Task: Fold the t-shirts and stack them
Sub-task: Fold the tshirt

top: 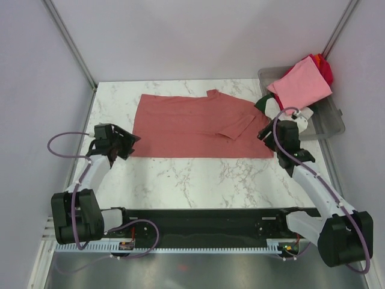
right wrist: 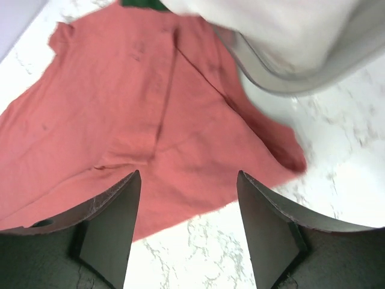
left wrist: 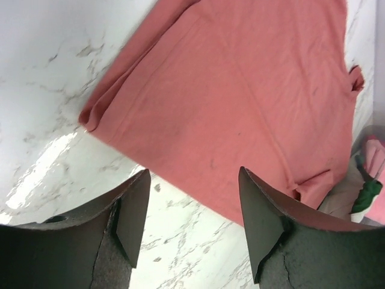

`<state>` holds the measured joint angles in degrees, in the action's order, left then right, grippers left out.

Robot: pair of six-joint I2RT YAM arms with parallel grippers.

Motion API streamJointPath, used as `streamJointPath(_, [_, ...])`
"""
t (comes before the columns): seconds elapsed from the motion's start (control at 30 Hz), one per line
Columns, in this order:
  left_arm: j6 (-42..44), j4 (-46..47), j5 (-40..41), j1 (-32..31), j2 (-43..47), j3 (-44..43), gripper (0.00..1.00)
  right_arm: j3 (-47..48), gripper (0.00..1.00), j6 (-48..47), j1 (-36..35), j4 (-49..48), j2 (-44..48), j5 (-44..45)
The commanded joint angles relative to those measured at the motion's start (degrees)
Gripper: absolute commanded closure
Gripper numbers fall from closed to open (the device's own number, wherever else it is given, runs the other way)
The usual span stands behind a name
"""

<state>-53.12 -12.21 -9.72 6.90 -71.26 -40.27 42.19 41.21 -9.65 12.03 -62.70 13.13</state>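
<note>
Brick-red shirt (top: 192,123) flat toward table's (top: 180,180) far edge.
Left gripper (left wrist: 192,205), right gripper (right wrist: 187,205): jaws spread, empty, by its near corners.

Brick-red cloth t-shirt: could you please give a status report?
Left gripper open, empty. Right gripper open, empty. Brick-red cloth t-shirt spread on table. Grey plastic tub adjacent.

There's the white marble-patterned tabletop (top: 180,180), grey veins running all over it, and spread flat across its far half lies a dusty brick-red short-sleeved cloth t-shirt (top: 186,123), with one sleeve folded in over the body on the right. In the far right corner sits a clear grey plastic tub (top: 332,120), close by the shirt's right edge, and a long black base rail (top: 204,226) runs along the near edge.
</note>
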Motion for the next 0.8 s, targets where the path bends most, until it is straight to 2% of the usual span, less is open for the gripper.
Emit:
streamJointPath(0.0, [0.21,4.82,-1.27,0.14,3.23,3.61,0.33,-7.97,0.28,9.04,-0.11,-4.91,3.28,3.31])
streamJointPath(0.37, [0.83,5.7,-1.1,0.14,8.42,8.8,0.37,-20.74,0.35,18.28,-0.28,-11.41,3.46,7.61])
streamJointPath(0.6, [0.21,5.62,-1.1,0.22,8.16,9.33,0.39,-22.24,0.35,21.45,-0.28,-15.8,0.48,9.73])
streamJointPath(0.77, [-0.75,6.23,-1.18,0.22,8.16,9.6,0.42,-22.94,0.41,24.44,-0.28,-19.49,-3.56,10.69])
